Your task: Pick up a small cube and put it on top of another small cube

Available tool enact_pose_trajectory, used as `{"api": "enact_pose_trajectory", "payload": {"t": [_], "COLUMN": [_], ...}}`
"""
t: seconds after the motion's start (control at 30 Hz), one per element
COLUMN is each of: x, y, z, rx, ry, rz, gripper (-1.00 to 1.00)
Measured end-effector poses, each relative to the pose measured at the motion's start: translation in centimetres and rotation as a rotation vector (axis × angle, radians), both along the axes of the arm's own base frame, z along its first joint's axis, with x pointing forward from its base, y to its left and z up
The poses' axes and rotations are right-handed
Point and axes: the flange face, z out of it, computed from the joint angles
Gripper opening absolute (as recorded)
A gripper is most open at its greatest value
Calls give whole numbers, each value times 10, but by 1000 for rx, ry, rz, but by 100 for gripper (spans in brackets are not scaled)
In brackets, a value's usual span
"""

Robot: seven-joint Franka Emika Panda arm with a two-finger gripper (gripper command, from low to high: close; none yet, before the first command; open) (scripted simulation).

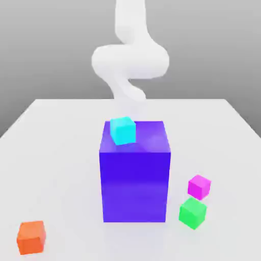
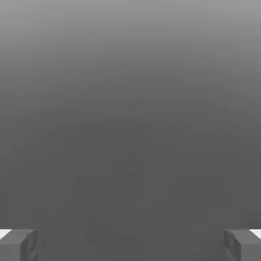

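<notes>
A: Progress so far, nearest things first?

B: Nothing stacked yet among the small cubes on the worktop (image 1: 61, 153). Nearest, at about 7 o'clock of the big purple block (image 1: 135, 178): orange cube (image 1: 31, 237), alone, well apart from the rest. At about 4 o'clock of the block: green cube (image 1: 192, 212), then magenta cube (image 1: 199, 186) just behind it, close together but side by side, neither on the other. Farther back, up on the block's top near its 10 o'clock corner: cyan cube (image 1: 123, 130), resting there untouched.

A: And the pincer?

B: Pincer (image 2: 130, 244) released, fingers (image 2: 18, 244) spread wide, nothing between them. White arm (image 1: 130, 63) raised behind the block, clear of every cube.

A: Left to do?

B: Everything, by the look of it: choosing a cube, descending, clenching, lifting, setting it on another.

A: Any writing?

B: None readable; plain coloured faces, no labels or brands.
</notes>
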Motion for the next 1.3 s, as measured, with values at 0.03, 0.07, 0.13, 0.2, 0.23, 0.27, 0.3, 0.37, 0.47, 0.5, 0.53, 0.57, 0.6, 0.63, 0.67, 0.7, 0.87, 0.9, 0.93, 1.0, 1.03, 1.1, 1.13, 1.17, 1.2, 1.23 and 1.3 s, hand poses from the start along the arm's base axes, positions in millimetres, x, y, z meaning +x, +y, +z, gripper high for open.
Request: {"api": "enact_pose_trajectory", "payload": {"t": [0.03,0.07,0.13,0.2,0.23,0.27,0.3,0.37,0.47,0.5,0.53,0.57,0.6,0.63,0.67,0.7,0.87,0.9,0.93,1.0,1.03,1.1,1.13,1.17,1.2,1.23,1.3], "x": [11,21,33,38,38,35,31,18,-17,-32,-48,-64,-81,-96,-102,-107,-109,-110,-111,-111,-111,-111,-111,-111,-110,-110,-109], "y": [12,24,50,76,89,102,114,138,167,174,179,182,184,186,184,187,186,185,185,185,185,185,184,185,185,185,186], "z": [-25,-49,-99,-149,-174,-199,-224,-275,-351,-376,-398,-419,-438,-455,-467,-476,-518,-527,-533,-533,-533,-533,-536,-533,-528,-521,-505], "rx": [-3,-7,-19,-35,-45,-57,-70,-100,-159,-184,-208,-233,-258,-283,-292,-300,-300,-301,-302,-302,-302,-302,-303,-303,-302,-301,-300], "ry": [36,72,142,210,244,278,312,381,488,525,559,590,621,647,661,666,674,674,674,674,674,674,674,674,674,674,674], "rz": [36,70,139,206,239,273,307,375,482,519,553,586,616,648,657,673,674,673,672,672,672,672,672,672,673,674,674], "gripper": [0,0,0,0,0,0,0,0,0,0,0,0,0,0,0,0,0,0,-100,-100,-100,-100,-100,-100,-100,-100,-100]}}
